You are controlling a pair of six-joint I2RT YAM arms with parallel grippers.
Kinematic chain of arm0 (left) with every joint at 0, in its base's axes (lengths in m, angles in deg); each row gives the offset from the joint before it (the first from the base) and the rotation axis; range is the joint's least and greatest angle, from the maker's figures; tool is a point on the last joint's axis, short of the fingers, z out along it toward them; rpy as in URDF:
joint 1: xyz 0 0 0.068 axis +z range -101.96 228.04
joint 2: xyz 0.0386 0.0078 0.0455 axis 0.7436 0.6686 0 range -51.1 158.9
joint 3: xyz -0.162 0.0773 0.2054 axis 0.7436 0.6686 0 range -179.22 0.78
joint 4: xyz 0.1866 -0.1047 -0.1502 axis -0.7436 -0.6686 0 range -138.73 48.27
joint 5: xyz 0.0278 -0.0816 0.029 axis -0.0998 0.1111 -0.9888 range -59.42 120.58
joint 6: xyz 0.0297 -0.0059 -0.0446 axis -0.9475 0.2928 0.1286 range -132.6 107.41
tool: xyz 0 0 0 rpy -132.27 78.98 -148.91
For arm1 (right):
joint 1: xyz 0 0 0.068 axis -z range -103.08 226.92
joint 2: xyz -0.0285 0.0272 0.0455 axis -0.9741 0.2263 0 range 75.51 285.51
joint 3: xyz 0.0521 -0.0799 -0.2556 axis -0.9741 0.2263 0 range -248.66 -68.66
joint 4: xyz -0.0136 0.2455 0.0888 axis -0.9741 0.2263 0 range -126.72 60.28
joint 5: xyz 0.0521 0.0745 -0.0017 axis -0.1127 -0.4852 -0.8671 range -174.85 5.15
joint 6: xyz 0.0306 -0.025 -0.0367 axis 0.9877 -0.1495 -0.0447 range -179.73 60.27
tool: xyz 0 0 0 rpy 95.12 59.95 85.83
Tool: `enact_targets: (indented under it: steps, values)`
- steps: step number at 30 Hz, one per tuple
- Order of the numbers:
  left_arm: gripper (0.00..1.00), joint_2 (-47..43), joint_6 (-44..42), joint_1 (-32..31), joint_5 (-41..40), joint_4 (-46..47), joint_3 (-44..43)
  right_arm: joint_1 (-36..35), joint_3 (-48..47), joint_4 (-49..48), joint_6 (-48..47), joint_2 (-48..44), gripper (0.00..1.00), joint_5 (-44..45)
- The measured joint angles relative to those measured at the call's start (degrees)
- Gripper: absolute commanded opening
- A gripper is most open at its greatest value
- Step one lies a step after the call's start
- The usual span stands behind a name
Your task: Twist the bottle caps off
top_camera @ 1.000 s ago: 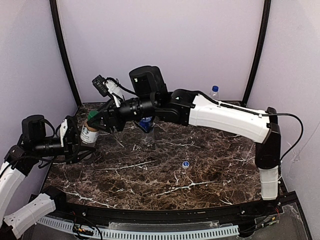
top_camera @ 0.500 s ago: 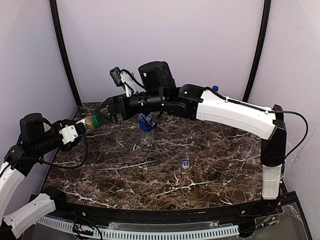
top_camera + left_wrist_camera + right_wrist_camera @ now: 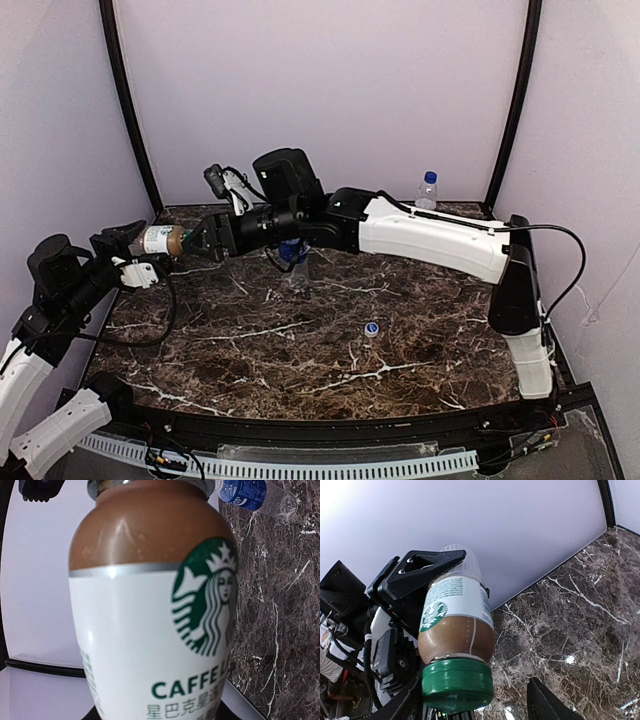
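A short brown bottle (image 3: pixel 160 240) with a pale label lies level in the air at the left, and my left gripper (image 3: pixel 133 246) is shut on its body. In the left wrist view the brown bottle (image 3: pixel 150 620) fills the frame. Its wide dark green cap (image 3: pixel 457 684) points toward my right gripper (image 3: pixel 472 692), whose fingers (image 3: pixel 545 705) stand open on either side of the cap; the right finger is clear of it. In the top view my right gripper (image 3: pixel 197 240) is at the bottle's mouth end.
A clear bottle with a blue label (image 3: pixel 292 255) stands mid-table, partly behind my right arm. Another clear bottle with a blue cap (image 3: pixel 428 190) stands at the back right. A loose blue cap (image 3: pixel 371 328) lies on the marble table (image 3: pixel 420 340).
My left arm raised the brown bottle higher in the air and tipped it level, moving it left. My right gripper let go of the cap, opened wide, followed it and is narrowing around the cap.
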Motion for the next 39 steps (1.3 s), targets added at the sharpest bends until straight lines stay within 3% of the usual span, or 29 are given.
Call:
enact_targets:
  steps: [2, 9, 14, 17, 19, 27, 31, 39]
  values:
    - [0.43, 0.2, -0.3, -0.1, -0.6, 0.7, 0.0, 0.0, 0.0, -0.6, 0.8, 0.0, 0.53, -0.9]
    - [0.43, 0.6, -1.1, -0.7, -1.4, 1.6, 0.0, 0.1, 0.0, -2.4, 1.7, 0.0, 0.46, -2.8]
    - [0.42, 0.7, -1.6, -1.4, -1.8, 2.3, 0.0, 0.4, 0.0, -3.4, 2.3, 0.0, 0.28, -3.7]
    - [0.42, 0.9, -1.7, -1.6, -2.2, 2.4, 0.0, 0.6, 0.0, -3.7, 2.3, 0.1, 0.07, -4.1]
    - [0.42, 0.9, -1.6, -1.8, -2.4, 2.4, 0.0, 0.6, 0.0, -3.7, 2.3, 0.1, 0.0, -4.2]
    - [0.42, 2.5, 2.9, -2.0, -1.4, -3.3, -3.5, 0.6, 0.0, -3.4, -1.1, -0.1, 0.0, -5.5]
    - [0.41, 4.0, 7.3, -2.0, 3.0, -13.4, -9.3, -0.5, 2.4, -2.0, -15.2, -3.0, 0.0, -3.9]
    - [0.39, 5.4, 17.8, -1.7, 17.3, -34.1, -14.5, -8.1, 11.5, 3.3, -55.0, -11.0, 0.0, 8.9]
